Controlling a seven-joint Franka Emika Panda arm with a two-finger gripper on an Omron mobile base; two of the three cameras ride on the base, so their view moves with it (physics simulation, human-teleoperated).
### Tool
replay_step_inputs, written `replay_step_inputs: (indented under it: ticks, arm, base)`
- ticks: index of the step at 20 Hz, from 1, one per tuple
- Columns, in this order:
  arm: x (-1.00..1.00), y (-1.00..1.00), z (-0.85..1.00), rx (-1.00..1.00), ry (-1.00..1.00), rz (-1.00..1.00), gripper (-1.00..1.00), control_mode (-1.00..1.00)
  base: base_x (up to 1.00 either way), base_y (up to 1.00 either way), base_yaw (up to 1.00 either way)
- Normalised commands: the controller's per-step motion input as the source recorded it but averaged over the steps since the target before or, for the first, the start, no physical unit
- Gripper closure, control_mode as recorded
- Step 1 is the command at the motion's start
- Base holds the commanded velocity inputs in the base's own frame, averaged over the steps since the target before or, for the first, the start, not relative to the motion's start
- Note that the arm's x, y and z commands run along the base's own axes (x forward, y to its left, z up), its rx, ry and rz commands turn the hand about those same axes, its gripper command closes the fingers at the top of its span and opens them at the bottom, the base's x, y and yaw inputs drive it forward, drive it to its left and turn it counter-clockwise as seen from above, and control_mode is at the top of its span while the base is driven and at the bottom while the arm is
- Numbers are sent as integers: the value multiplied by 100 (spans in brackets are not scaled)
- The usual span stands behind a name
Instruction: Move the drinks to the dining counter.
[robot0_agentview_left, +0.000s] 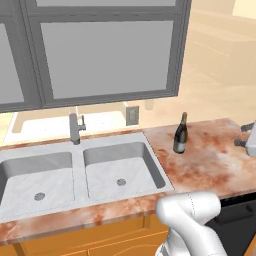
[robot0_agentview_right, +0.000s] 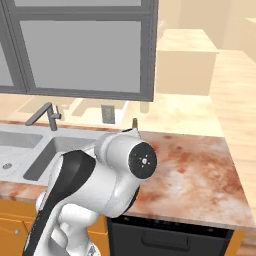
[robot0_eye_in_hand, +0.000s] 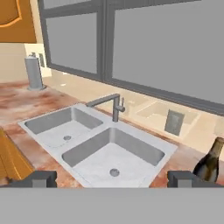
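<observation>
Behind the arm (robot0_agentview_right: 100, 185) in your right view, the wine bottle (robot0_agentview_left: 180, 134) is hidden except its top. It is dark with a pale label, upright on the counter (robot0_agentview_left: 210, 160) beside the sink (robot0_agentview_left: 75, 175). Your gripper (robot0_eye_in_hand: 112, 179) fingers are wide apart, holding nothing.

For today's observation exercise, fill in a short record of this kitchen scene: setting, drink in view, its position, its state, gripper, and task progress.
setting: marble counter with a steel double sink and faucet, under a large window
drink in view: dark wine bottle with a pale label
position: on the counter, right of the sink, apart from it
state: upright, untouched
gripper: gripper open, empty, facing the sink, wine bottle at the right edge of the hand view
other: paper towel roll far along the counter
task progress: bottle not yet picked up
</observation>
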Motion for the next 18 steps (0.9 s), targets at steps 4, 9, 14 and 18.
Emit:
replay_step_inputs:
  ticks: [4, 9, 14, 18]
  arm:
    - [42, -8, -51, 0, -15, 21, -100, -100]
    - [38, -6, -46, 0, -14, 20, -100, -100]
    - [53, -18, -24, 10, 2, 10, -100, -100]
    - [60, -24, -12, 12, 0, 7, -100, -100]
  base:
    - [0, 0, 0]
    - [0, 0, 0]
    - [0, 0, 0]
    - [0, 0, 0]
